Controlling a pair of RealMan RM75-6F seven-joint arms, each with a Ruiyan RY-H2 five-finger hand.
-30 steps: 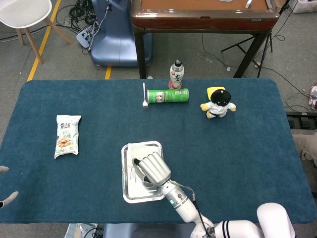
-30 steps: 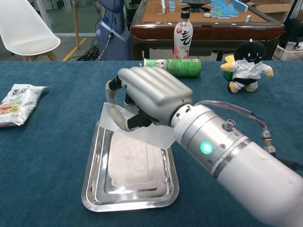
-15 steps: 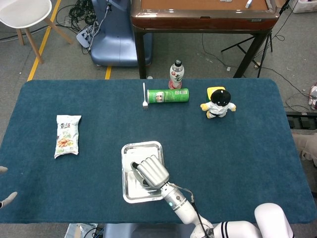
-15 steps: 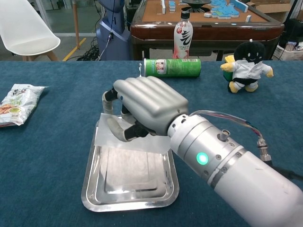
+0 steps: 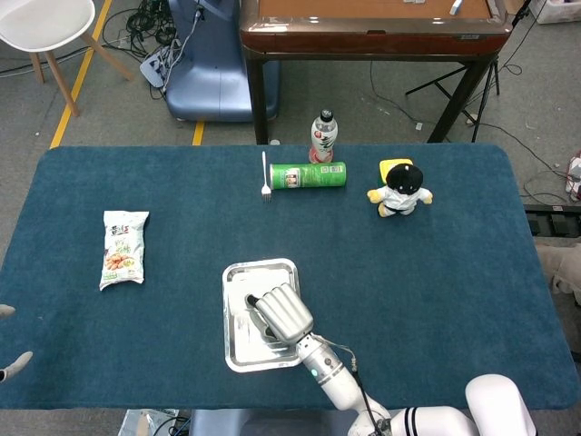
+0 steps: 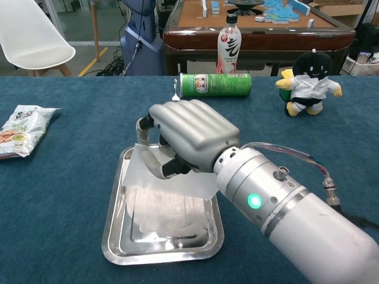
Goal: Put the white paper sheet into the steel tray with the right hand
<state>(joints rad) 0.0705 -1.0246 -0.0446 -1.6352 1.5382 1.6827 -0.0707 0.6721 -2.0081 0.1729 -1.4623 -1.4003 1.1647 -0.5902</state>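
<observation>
Hand (image 6: 189, 137) pinches thin white sheet (image 6: 172, 182) above shiny rectangular tray (image 6: 115, 228)

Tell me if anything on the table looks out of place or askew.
The green chip can lies on its side beside the upright bottle. The white paper sheet, held by the right hand, hangs tilted above the steel tray, not flat inside.

Snack bag (image 5: 123, 248) far left; fork (image 5: 265, 175), green can (image 5: 309, 175), bottle (image 5: 323, 136), plush toy (image 5: 399, 189) along table's far side.

The blue counter (image 5: 436, 272) carries a steel tray (image 5: 233, 350), snack bag (image 5: 123, 248), fork (image 5: 265, 175), green can (image 5: 309, 175) lying down, bottle (image 5: 323, 135), and plush toy (image 5: 399, 189).
</observation>
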